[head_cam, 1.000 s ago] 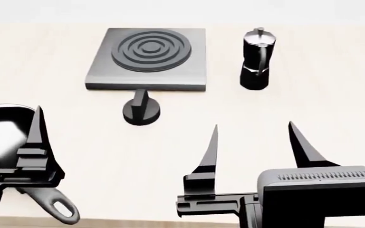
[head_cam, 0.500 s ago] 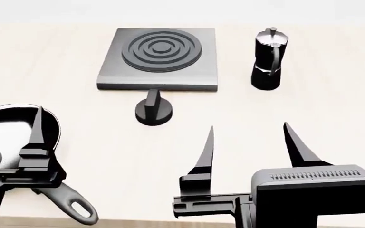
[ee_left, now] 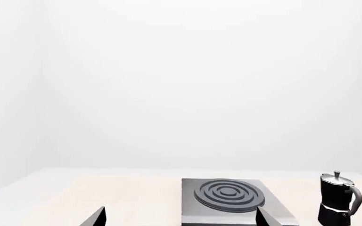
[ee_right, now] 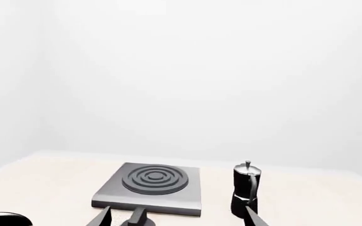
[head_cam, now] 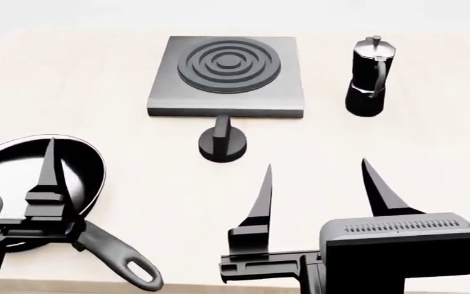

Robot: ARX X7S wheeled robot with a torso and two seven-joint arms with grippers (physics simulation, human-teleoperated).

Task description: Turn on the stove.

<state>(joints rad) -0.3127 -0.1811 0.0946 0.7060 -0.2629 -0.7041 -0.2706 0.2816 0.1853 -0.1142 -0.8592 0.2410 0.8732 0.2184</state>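
Head view shows the right gripper (head_cam: 317,184) with its fingers spread apart and nothing between them, hovering near the knob (head_cam: 223,144). The left gripper (head_cam: 51,177) shows only one finger, but the left wrist view shows it open; it is over the pan (head_cam: 22,184). The stove (head_cam: 228,73) lies behind the knob, the moka pot (head_cam: 368,76) beside it.

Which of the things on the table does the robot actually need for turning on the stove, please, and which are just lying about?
Needed: the stove; its knob, at the near edge; the right gripper, open and nearest the knob.

Lying about: the moka pot, right of the stove; the frying pan, under the left gripper.
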